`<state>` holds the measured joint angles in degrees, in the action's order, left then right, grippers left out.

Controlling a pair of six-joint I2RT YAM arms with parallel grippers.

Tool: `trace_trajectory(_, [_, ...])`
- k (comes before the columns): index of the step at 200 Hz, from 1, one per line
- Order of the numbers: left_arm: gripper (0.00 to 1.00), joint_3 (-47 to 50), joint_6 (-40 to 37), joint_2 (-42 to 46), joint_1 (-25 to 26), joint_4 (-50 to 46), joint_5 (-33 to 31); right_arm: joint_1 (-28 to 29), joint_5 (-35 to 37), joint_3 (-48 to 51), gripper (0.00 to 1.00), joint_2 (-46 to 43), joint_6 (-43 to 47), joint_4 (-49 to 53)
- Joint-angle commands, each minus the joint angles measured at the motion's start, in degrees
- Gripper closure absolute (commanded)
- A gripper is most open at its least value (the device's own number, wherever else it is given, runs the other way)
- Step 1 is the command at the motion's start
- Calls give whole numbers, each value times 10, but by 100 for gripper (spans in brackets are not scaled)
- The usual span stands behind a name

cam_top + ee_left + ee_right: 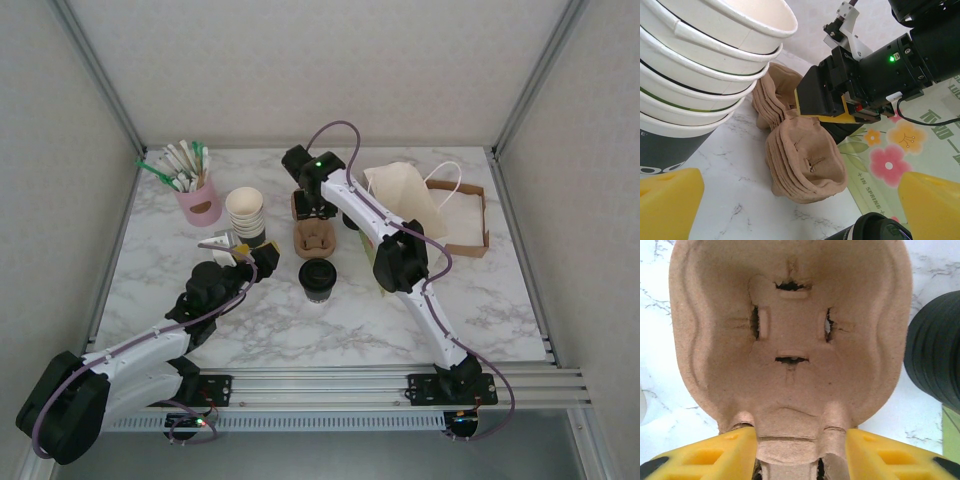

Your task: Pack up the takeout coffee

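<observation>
Right tool [800, 442] is part open at the narrow waist of the nested cup carriers [790, 330], a yellow finger to each side. The coffee cup [317, 278], lid on, stands upright on the worktop [480, 300], just in front of the carriers' near end and free of both tools. That closeness is the main hazard: if the carriers tip or swing as they lift, the near end could strike the cup and topple it. Because the carriers sit nested, several may rise together, or lower ones may drop off partway and land on the lid. A stack of black lids [935, 355] sits just beside the carriers and could be nudged too. Left tool [800, 200] hangs wide open and empty beside the stack of paper cups [700, 65]; a careless reach toward the coffee could brush that stack over.
</observation>
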<state>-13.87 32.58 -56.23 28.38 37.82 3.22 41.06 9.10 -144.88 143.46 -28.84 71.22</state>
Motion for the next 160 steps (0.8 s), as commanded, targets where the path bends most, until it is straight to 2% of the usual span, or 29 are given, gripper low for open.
trace_trajectory(1, [0, -9, -8, 8, -5, 6, -6, -1, -13, -17, 49, 20, -7, 0])
trace_trajectory(123, [0, -9, -8, 7, -5, 8, -5, -1, -20, -19, 53, 28, -6, -2])
trace_trajectory(160, [0, -9, -8, 7, -5, 8, -4, -1, -21, -19, 57, 28, -6, 0])
